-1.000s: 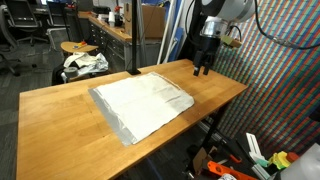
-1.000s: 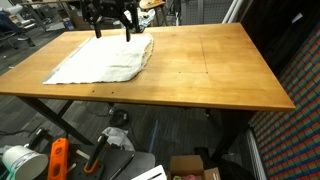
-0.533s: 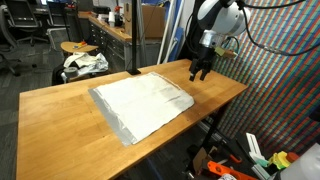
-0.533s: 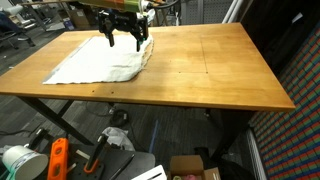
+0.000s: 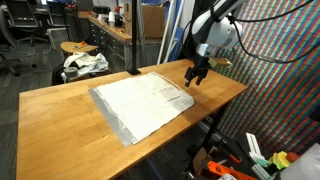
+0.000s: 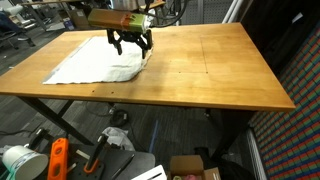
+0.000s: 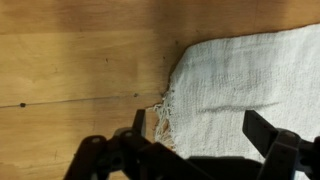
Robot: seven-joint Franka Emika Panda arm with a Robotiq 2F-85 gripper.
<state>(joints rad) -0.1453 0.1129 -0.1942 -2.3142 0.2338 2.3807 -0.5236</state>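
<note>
Gripper (image 5: 197,75) open, jaws wide, hovers above frayed cloth (image 7: 250,70) corner, right of centre. Risk: pinch catches only loose threads, cloth slips; low approach scrapes table (image 5: 60,120).

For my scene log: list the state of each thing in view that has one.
table: standing level, carrying the cloth.
cloth: spread flat on the table, one corner frayed, not gripped.
gripper: open, holding nothing, over the cloth's frayed corner.
</note>
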